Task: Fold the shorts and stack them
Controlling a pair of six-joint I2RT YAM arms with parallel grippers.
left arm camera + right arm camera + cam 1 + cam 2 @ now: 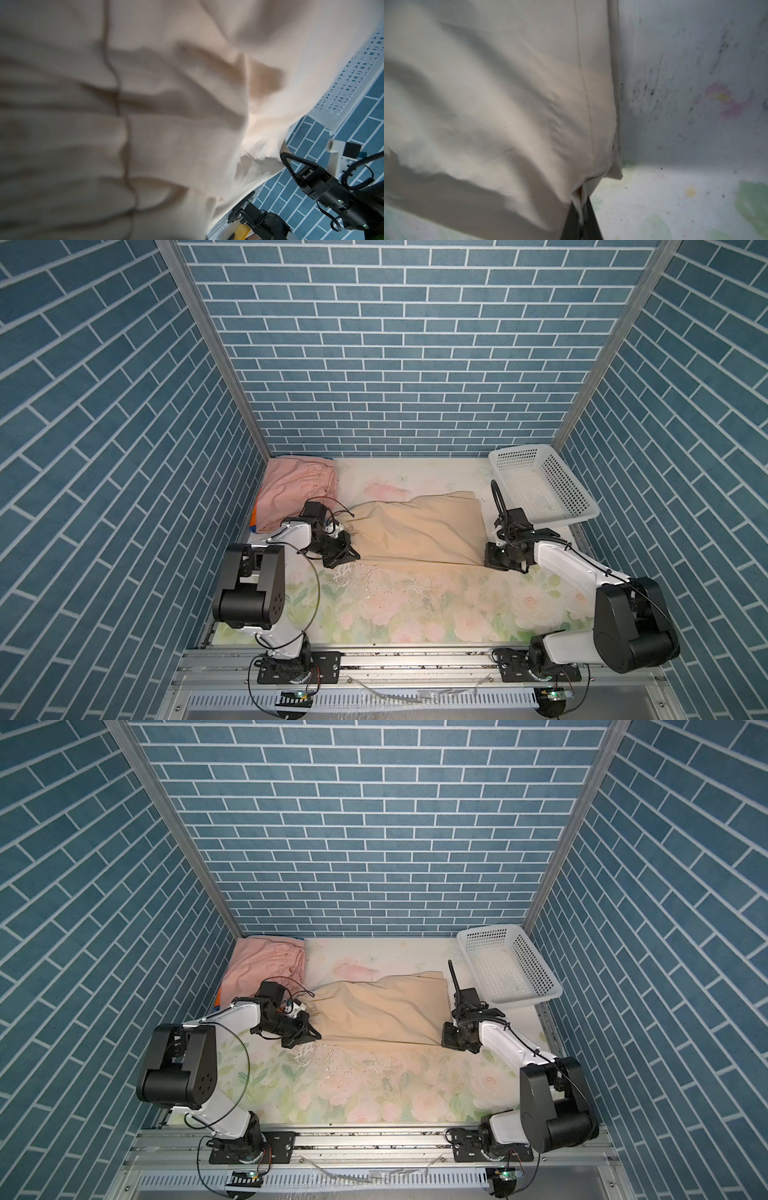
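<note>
The left claw is pinched tight on the near-left corner of the beige shorts, and the right claw clamps their near-right corner. The cloth lies spread mid-tabletop. The pink shorts lie atop the striped shorts in the far-left corner. A white basket stands far right.

Overhead pair; wrists close on shorts

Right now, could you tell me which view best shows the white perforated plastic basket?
Both top views: the white perforated plastic basket shows whole. The left wrist view catches one wall; the right wrist view, none.
</note>
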